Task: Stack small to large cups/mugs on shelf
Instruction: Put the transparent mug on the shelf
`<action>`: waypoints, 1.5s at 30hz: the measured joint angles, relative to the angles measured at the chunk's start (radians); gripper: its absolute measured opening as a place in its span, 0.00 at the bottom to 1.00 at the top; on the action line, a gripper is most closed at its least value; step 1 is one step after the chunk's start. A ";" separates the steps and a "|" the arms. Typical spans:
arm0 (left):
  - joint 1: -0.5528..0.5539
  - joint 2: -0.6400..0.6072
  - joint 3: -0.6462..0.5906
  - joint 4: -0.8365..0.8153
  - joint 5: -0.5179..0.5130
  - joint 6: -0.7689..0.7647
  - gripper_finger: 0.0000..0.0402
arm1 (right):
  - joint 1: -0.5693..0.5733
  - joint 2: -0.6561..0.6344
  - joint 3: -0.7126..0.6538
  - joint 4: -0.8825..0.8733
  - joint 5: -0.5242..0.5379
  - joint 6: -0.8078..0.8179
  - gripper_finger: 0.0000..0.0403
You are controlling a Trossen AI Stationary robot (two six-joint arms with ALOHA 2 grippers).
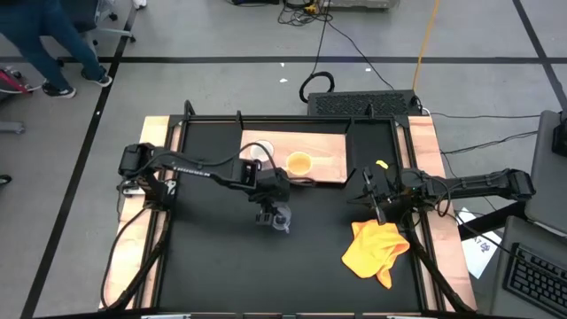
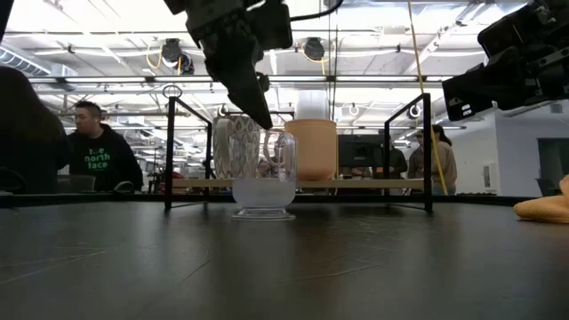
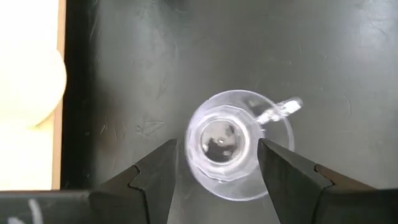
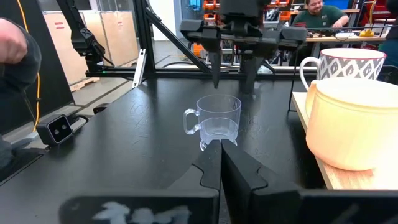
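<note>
A clear glass cup [image 3: 222,144] with a handle [image 3: 278,112] stands upright on its base on the black tabletop [image 1: 213,266], just in front of the shelf [image 1: 330,151]. My left gripper [image 3: 216,144] hangs open over it, pointing steeply down. One finger stands on each side, just above the rim [image 4: 219,99], touching nothing. A white patterned mug [image 1: 255,152] and an orange-yellow mug [image 1: 299,163] stand on the light-wood shelf. My right gripper [image 1: 368,189] waits shut at the table's right side, pointing level toward the cup.
A crumpled yellow cloth [image 1: 376,250] lies on the table at the near right. Black frame posts [image 2: 169,151] stand at the shelf's ends. People sit and stand in the room beyond the table. Bare tabletop lies to the left of and in front of the cup.
</note>
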 joint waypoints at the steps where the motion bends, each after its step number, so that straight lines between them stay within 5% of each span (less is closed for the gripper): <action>1: 0.006 0.000 -0.006 0.008 0.007 0.000 0.56 | 0.000 0.000 0.000 0.000 0.000 0.000 0.00; 45: 0.047 0.105 -0.037 0.081 0.052 0.012 0.56 | 0.000 0.016 0.000 -0.023 0.000 -0.001 0.00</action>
